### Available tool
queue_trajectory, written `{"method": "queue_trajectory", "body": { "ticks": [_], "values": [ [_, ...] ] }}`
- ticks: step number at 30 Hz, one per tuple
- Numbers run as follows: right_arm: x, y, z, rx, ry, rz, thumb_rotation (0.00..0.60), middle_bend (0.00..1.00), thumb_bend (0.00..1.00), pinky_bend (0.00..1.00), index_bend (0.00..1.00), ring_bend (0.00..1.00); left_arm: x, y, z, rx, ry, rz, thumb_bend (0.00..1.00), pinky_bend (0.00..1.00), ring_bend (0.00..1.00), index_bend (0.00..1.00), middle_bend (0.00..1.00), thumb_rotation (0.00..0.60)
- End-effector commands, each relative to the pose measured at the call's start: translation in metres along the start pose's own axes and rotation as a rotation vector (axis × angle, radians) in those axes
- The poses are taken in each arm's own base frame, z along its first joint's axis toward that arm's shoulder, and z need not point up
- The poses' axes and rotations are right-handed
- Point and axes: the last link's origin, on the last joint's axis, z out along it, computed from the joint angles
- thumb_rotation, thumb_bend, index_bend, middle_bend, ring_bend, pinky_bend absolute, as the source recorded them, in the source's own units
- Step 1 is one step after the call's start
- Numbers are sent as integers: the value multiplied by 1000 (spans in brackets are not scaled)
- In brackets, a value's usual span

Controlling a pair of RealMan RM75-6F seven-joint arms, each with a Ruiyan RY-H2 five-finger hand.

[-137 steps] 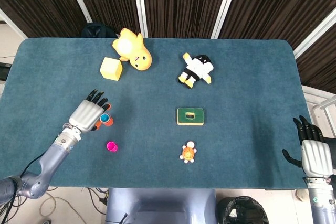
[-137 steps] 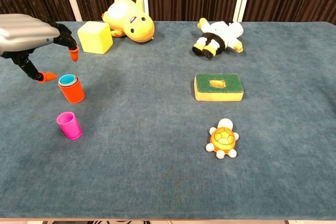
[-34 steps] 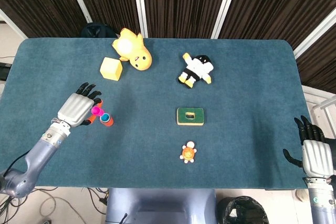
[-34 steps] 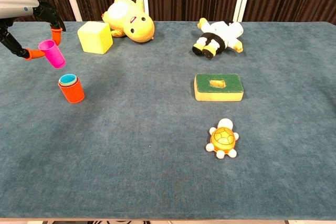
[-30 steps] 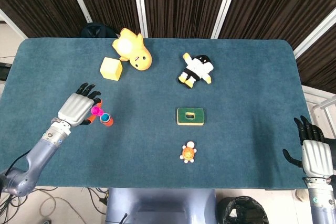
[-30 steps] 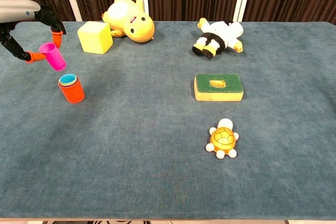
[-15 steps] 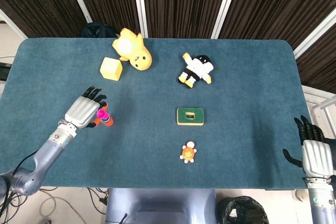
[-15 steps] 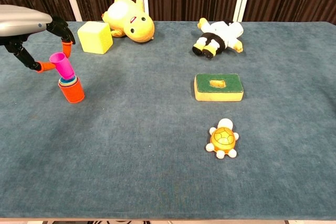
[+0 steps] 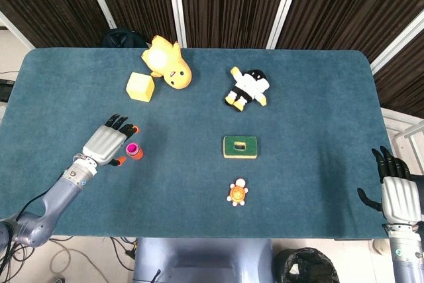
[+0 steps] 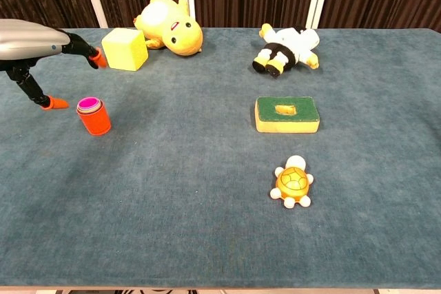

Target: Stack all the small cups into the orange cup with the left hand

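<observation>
Table: blue cloth-covered table (image 9: 318, 97); all four edges show in the head view, while the chest view cuts off both sides.
Open room: a wide bare stretch of cloth runs along the near edge, and another fills the right end.
Orange cup: orange cup (image 10: 94, 118) stands upright near the left end, closer to the near edge than the far one.
Cup contents: pink cup (image 10: 89, 105) is nested inside, only its rim showing; anything beneath it is hidden.
Left hand: left hand (image 9: 106, 144) is just left of the orange cup, fingers spread apart, holding nothing, not touching the cup. The chest view cuts off its wrist.
Right hand: right hand (image 9: 396, 197) is off the right end of the table, fingers extended and apart, empty; seen in the head view only.
Far left: yellow block (image 10: 125, 48) and yellow plush duck (image 10: 171, 29).
Far middle: panda plush (image 10: 288, 49).
Centre: green sponge (image 10: 286, 113), with toy turtle (image 10: 293, 182) nearer the near edge.
</observation>
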Motion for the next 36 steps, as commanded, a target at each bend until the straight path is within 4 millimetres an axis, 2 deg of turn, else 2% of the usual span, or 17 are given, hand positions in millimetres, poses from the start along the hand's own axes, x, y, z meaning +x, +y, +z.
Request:
{"method": "queue_trajectory", "body": {
  "ticks": [1, 4, 7, 13, 17, 24, 36],
  "values": [
    [0, 0, 0, 0, 1, 0, 600, 28, 318, 110, 69, 110, 9, 2, -4, 3, 38, -17, 232, 19, 0, 155, 157, 600],
    [0, 0, 0, 1, 1, 2, 600, 27, 317, 111, 69, 110, 18, 0, -20, 25, 125, -2, 232, 16, 0, 189, 139, 600],
    [0, 0, 0, 2, 0, 3, 600, 27, 317, 109, 69, 110, 16, -6, -43, 68, 180, 30, 232, 4, 0, 188, 119, 600],
    [1, -1, -1, 4, -1, 7, 600, 27, 317, 111, 69, 110, -16, -36, -110, 276, 200, 36, 222, 0, 0, 107, 46, 600],
    [1, -1, -1, 8, -1, 7, 600, 28, 318, 110, 69, 110, -38, -50, -141, 369, 194, -25, 214, 0, 0, 51, 25, 600],
    [-1, -4, -2, 31, -16, -6, 600, 28, 317, 111, 69, 110, -44, -60, -160, 375, 221, -105, 213, 0, 0, 47, 25, 600],
    [0, -2, -1, 55, -17, -4, 600, 28, 318, 111, 69, 110, -38, -59, -167, 328, 310, -143, 213, 0, 0, 38, 23, 600]
  ]
}}
